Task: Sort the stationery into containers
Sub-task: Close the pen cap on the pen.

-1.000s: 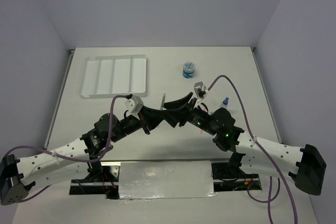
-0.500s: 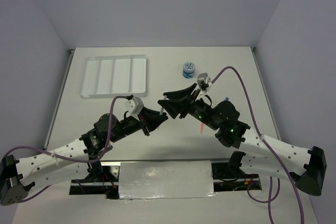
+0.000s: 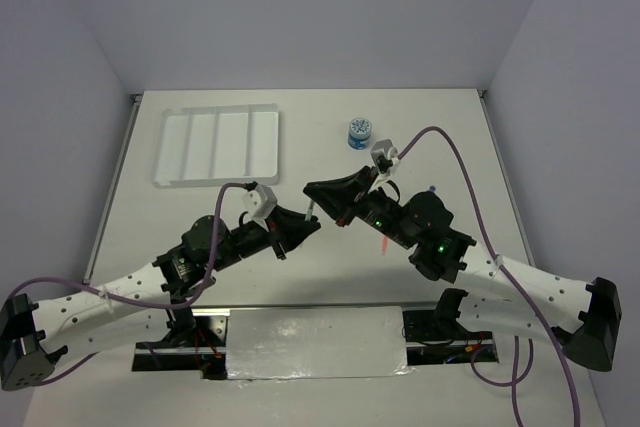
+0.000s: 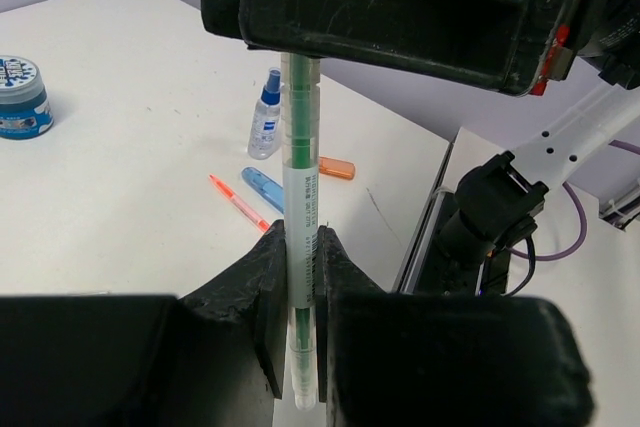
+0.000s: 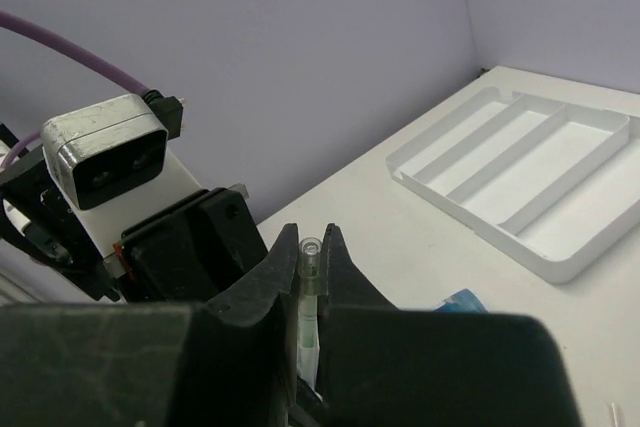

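A handover is in hand, in mid-air at the centre of the top view. The left tool (image 4: 301, 262) is clenched on the lower half of the grey-green pen (image 4: 300, 177). The right tool (image 5: 310, 277) is clamped on its upper end, so both grip the one pen. In the left wrist view the pen stands upright between them.

As I judge it, the next move calls for one tool to release so the other can carry the pen off. Pulling apart while both are clenched could bend or snap it.

Beyond the pen, on the worktop (image 4: 130, 197), the thin orange pen (image 4: 238, 203), a blue stubby piece (image 4: 262, 188) and an orange stubby piece (image 4: 336, 167) lie close together. A small spray bottle (image 4: 266, 125) stands just past them, and a blue round pot (image 4: 20, 99) sits at that view's left edge.

Farthest, at the upper left of the top view, lies the white tray (image 3: 172, 147). No item is visible in its four compartments, and it is well apart from both tools.
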Controlling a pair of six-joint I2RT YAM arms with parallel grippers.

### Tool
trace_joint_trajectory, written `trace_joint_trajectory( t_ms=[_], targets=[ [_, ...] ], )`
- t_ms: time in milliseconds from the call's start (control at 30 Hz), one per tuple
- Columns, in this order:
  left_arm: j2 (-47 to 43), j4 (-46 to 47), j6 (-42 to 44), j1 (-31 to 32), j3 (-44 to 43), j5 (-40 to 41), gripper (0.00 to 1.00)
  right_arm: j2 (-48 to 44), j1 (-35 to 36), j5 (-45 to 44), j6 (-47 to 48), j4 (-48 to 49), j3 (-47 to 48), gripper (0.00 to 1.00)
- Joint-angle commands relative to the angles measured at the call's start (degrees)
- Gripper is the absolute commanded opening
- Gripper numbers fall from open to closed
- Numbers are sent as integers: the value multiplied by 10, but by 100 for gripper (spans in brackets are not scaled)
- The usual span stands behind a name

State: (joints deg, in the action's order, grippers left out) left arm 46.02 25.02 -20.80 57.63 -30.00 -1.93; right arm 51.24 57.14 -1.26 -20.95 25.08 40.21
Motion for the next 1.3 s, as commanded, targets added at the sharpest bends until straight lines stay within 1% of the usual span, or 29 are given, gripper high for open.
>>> trace_joint_trajectory(
  t_ms=[0, 100, 267, 400, 533, 600, 733, 800, 933, 1100, 1267],
  targets=[
    [-3, 27, 16, 4, -8, -11, 0, -4, -2, -20, 12, 8, 7, 0],
    [-3, 21, 14, 4, -21, 6, 0, 6, -2, -3, 3, 17, -9, 0],
    [24, -4, 58, 3, -74, 17, 0, 46, -3, 22, -27, 86, -77, 0],
    [47, -11, 91, -3, -120, 17, 0, 83, -1, 35, -49, 128, -112, 0],
    [50, -19, 95, -33, -146, -14, 0, 102, -1, 39, -56, 139, -142, 0],
    [41, -16, 99, -44, -146, -11, 0, 108, 0, 40, -60, 140, -152, 0],
    [28, -1, 81, -74, -146, -46, 0, 123, 1, 46, -71, 147, -185, 0],
    [29, 4, 78, -75, -153, -61, 0, 139, 2, 49, -77, 158, -193, 0],
    [25, 22, 70, -84, -154, -71, 0, 176, 26, 36, -77, 175, -199, 0],
    [14, 25, 60, -106, -166, -82, 0, 235, 53, 30, -94, 221, -215, 0],
    [5, 55, 25, -151, -158, -111, 0, 240, 76, 18, -88, 213, -211, 0]
  ],
)
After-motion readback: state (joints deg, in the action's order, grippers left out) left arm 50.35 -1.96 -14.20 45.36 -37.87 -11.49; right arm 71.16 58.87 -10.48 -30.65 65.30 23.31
